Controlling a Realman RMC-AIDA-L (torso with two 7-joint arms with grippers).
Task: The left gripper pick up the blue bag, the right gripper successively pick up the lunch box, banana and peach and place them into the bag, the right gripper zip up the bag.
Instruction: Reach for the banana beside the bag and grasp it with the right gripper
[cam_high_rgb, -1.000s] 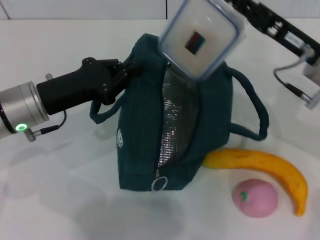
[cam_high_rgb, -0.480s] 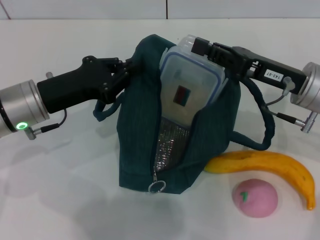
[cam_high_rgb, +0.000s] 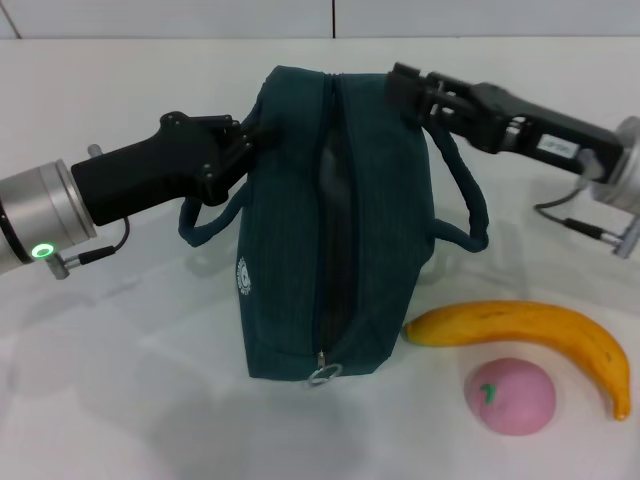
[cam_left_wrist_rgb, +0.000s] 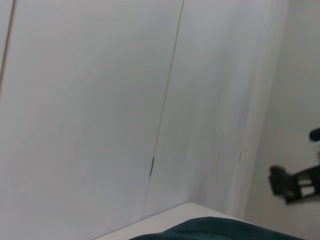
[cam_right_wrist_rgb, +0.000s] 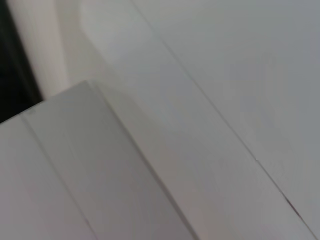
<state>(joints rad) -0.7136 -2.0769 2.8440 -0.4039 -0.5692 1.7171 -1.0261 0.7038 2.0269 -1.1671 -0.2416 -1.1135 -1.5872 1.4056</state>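
Blue bag (cam_high_rgb: 335, 230) upright on the table, held from my left side.

My left gripper (cam_high_rgb: 245, 140) is clamped on the bag's upper left edge. My right gripper (cam_high_rgb: 405, 85) sits at the bag's top right corner; its jaws are slightly open. The lunch box is out of sight. Banana (cam_high_rgb: 530, 335) and peach (cam_high_rgb: 510, 396) lie right of the bag, peach just below the banana.

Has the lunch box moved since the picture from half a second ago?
Yes. It stuck out of the top of the blue bag then; now it is out of sight, presumably down inside. The banana on the table has hardly shifted.
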